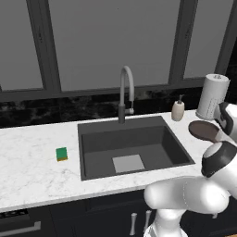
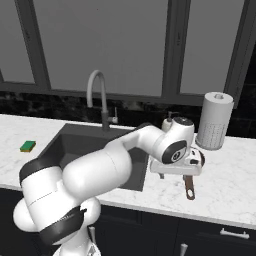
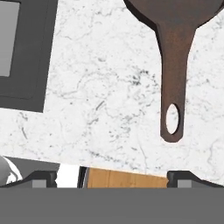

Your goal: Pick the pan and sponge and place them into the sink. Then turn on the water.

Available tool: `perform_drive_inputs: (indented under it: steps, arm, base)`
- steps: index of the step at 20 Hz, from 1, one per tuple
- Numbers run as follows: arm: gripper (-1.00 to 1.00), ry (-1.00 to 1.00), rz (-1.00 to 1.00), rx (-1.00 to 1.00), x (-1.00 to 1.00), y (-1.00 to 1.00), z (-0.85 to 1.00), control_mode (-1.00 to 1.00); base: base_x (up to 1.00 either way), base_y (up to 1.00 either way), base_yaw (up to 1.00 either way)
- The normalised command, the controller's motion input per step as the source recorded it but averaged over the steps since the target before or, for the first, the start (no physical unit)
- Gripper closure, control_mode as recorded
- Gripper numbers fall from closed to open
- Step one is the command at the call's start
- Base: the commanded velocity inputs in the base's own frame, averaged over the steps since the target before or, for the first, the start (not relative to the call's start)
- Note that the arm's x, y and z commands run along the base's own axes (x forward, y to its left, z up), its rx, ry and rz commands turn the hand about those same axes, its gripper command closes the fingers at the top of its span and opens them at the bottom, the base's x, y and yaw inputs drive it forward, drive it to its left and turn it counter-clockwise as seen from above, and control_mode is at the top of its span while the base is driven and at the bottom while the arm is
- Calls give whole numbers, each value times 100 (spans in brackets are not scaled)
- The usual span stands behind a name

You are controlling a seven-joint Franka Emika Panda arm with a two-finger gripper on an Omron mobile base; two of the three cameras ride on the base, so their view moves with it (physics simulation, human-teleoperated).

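Observation:
The dark reddish-brown pan [image 1: 202, 130] lies on the marble counter right of the sink [image 1: 92, 141], partly covered by my arm. Its long handle [image 3: 175, 74] points toward the counter's front edge and ends in a hanging hole. My gripper [image 3: 111, 179] hovers above the counter just short of the handle's end, open, with nothing between its fingertips [image 3: 41, 177]. In the right base view the hand [image 2: 176, 167] hangs over the pan, with the handle [image 2: 189, 187] sticking out below it. The green sponge [image 1: 61, 153] sits on the counter left of the sink. No water is in view at the faucet [image 1: 125, 92].
A soap bottle [image 1: 178, 110] and a paper towel roll [image 1: 213, 97] stand behind the pan near the back wall. The counter's front edge [image 3: 131, 168] runs just below the handle's end. The sink's near right corner [image 3: 26, 65] lies left of the gripper.

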Motion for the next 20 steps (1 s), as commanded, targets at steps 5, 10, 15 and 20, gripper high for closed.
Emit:
perform_drive_inputs:
  steps: [5, 10, 15, 20]
  arm:
    - [-100, 0, 0, 1, 20, -10, 0, -100]
    - [-100, 0, 0, 1, 11, -17, -8, -100]
    - [-100, -2, 1, 1, 10, -5, -25, -100]
    - [-100, 0, 1, 2, 29, -8, -16, -100]
  base:
    - [0, 0, 0]
    - [0, 0, 0]
    - [0, 0, 0]
    - [0, 0, 0]
